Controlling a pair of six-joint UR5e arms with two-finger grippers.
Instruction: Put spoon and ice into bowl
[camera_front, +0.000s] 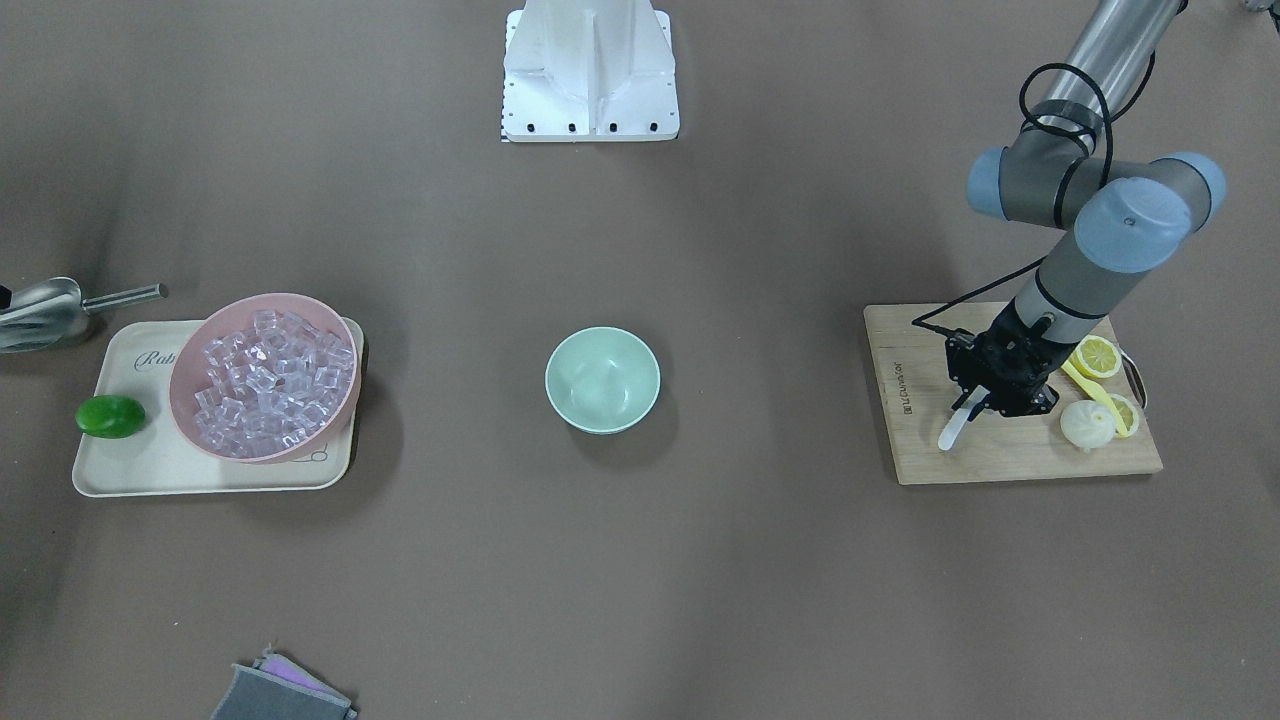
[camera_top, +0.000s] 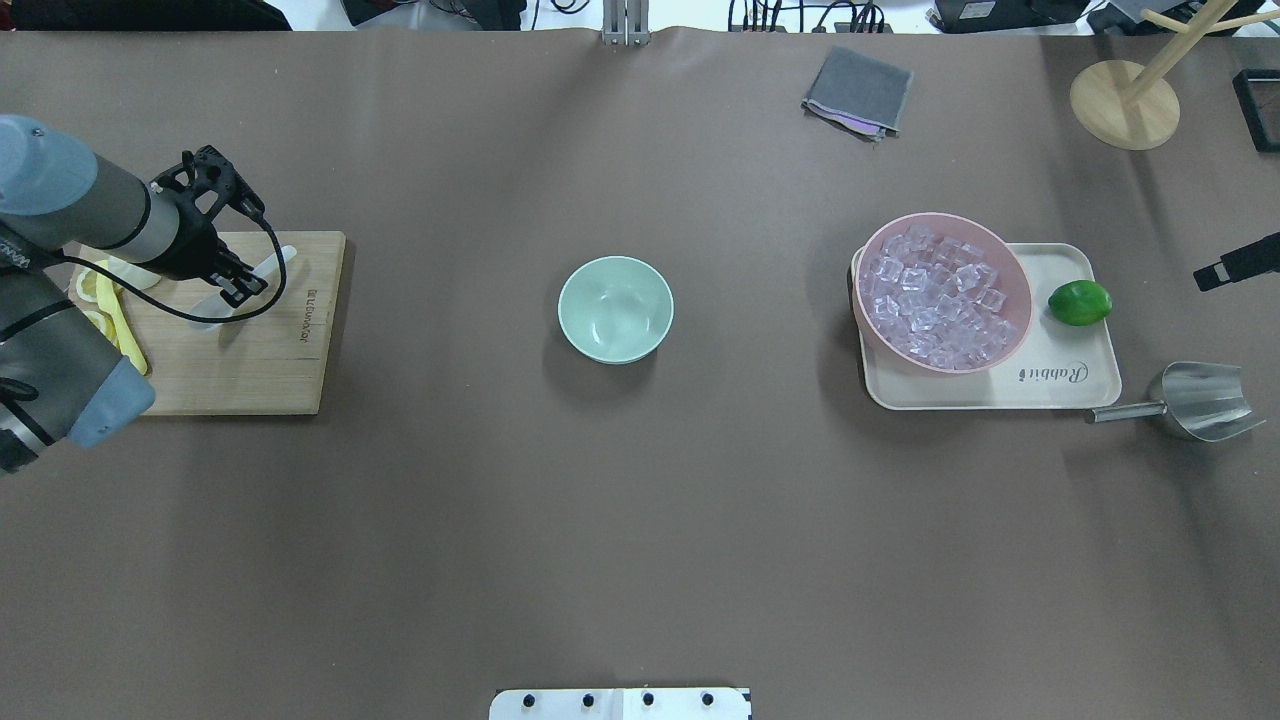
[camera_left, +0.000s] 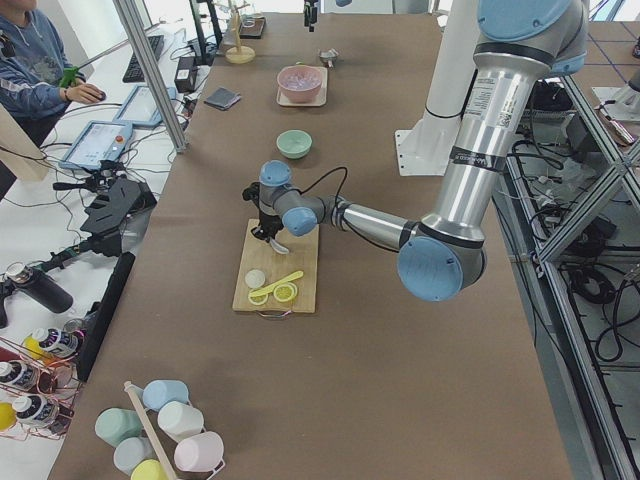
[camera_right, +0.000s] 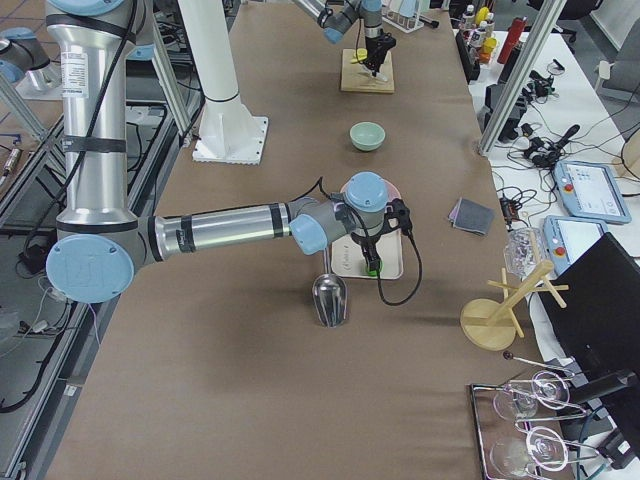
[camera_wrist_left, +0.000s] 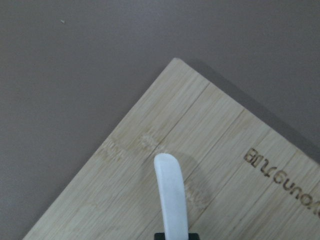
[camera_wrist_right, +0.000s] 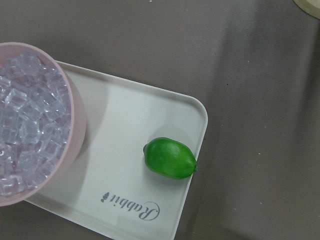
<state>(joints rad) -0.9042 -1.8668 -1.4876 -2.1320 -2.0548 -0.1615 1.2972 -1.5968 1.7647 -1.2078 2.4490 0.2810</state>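
Note:
The white plastic spoon is held in my left gripper, which is shut on it just above the wooden cutting board. In the overhead view the spoon sticks out past the left gripper. The left wrist view shows the spoon's handle above the board's corner. The mint-green bowl stands empty at the table's middle. Ice cubes fill a pink bowl. My right gripper hovers beside the tray; it is open.
The pink bowl sits on a cream tray with a green lime. A metal scoop lies beside the tray. Lemon slices, a yellow utensil and a white bun lie on the board. A grey cloth lies far off.

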